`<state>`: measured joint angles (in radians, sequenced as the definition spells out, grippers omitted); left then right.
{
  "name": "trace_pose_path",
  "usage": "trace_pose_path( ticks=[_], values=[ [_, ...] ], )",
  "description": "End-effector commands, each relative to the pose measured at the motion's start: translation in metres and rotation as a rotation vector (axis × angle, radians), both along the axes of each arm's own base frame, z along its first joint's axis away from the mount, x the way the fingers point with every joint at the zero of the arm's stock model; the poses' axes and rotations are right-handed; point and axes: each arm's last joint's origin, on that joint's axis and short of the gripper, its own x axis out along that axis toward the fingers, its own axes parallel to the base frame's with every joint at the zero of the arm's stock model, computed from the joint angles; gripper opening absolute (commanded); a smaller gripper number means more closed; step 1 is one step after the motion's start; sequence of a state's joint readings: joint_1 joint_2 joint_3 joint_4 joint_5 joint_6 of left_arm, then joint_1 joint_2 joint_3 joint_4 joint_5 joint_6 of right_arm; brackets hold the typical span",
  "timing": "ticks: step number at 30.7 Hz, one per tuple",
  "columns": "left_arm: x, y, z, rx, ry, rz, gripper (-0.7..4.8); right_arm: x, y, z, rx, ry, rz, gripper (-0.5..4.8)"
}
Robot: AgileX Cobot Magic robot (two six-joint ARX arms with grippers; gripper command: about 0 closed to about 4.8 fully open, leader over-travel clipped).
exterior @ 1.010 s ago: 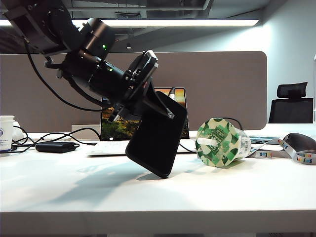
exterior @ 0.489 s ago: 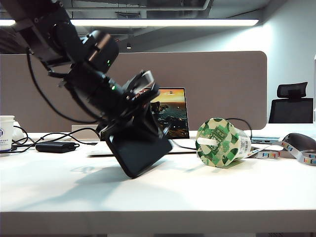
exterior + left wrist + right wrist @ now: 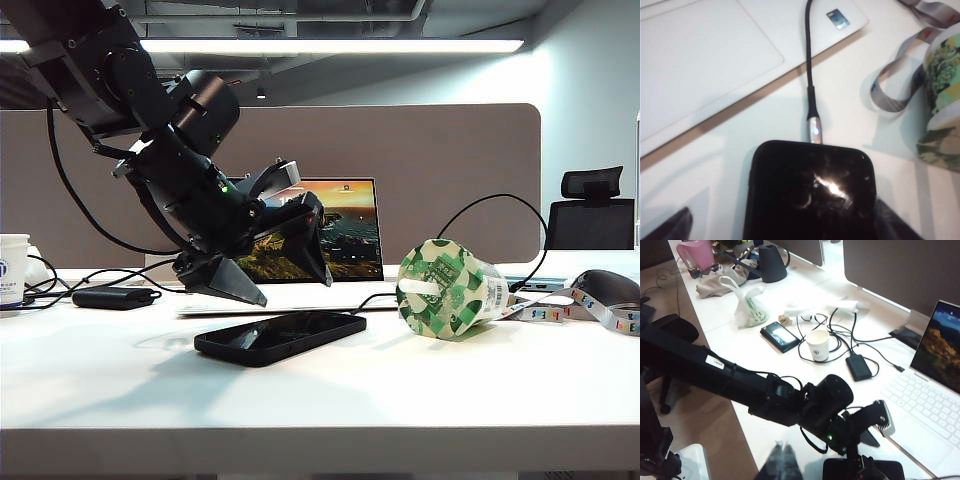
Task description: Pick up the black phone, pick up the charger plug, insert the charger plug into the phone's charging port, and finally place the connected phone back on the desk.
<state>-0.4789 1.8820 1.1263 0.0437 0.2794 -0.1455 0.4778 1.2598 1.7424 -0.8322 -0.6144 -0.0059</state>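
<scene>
the black phone [image 3: 280,336] lies flat on the desk [image 3: 320,400], screen up, a thin glossy slab with rounded corners. in the left wrist view its dark glass [image 3: 810,195] shows smudges and a bright glare spot, and its near end is cut off by the frame edge. the charger plug [image 3: 814,131], a small silvery tip on a thin black cable [image 3: 810,65], sits in the middle of the phone's short edge; the charging port itself is covered by the plug and cannot be seen.

just above the phone hangs the left gripper [image 3: 275,280], jaws spread wide with nothing between them, clear of the glass. only dark blurred finger ends [image 3: 670,227] show at the wrist picture's corners.

to the right a green patterned cup [image 3: 447,288] lies on its side, with a lanyard [image 3: 590,305] beyond it. behind stand an open laptop [image 3: 330,245], a small black box [image 3: 112,298] and a white paper cup [image 3: 12,270], partly cut off.

the right gripper [image 3: 782,462] is a blurred shape at its own picture's edge, its fingers pressed together and empty.
</scene>
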Motion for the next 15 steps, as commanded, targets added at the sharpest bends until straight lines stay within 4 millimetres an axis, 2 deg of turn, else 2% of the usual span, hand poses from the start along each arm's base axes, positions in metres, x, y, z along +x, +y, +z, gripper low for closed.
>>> trace_pose_path(
  ticks=[1, 3, 4, 7, 9, 12, 15],
  values=[
    [-0.003, 0.002, 0.017, 0.007, -0.037, 0.015, 4.29, 0.0, -0.003, 0.0, -0.041, -0.012, -0.103, -0.03],
    [-0.008, 0.005, 0.034, -0.002, -0.066, 0.017, 2.13, 0.002, -0.005, -0.002, -0.088, -0.013, -0.21, -0.03],
    [-0.013, 0.007, 0.047, -0.011, -0.089, 0.014, 0.08, 0.003, -0.007, -0.004, -0.123, -0.008, -0.277, -0.03],
    [-0.029, 0.015, 0.087, -0.03, -0.186, 0.004, -0.06, 0.002, -0.011, -0.012, -0.207, 0.035, -0.373, -0.03],
    [-0.044, 0.025, 0.117, -0.021, -0.263, 0.063, -0.06, 0.0, -0.012, -0.014, -0.24, 0.052, -0.389, -0.03],
    [-0.077, 0.045, 0.164, -0.026, -0.382, 0.136, -0.06, -0.003, -0.014, -0.018, -0.278, 0.04, -0.424, -0.03],
    [-0.106, 0.061, 0.189, -0.035, -0.415, 0.155, -0.06, -0.005, -0.013, -0.033, -0.283, 0.05, -0.407, -0.03]
  ],
)
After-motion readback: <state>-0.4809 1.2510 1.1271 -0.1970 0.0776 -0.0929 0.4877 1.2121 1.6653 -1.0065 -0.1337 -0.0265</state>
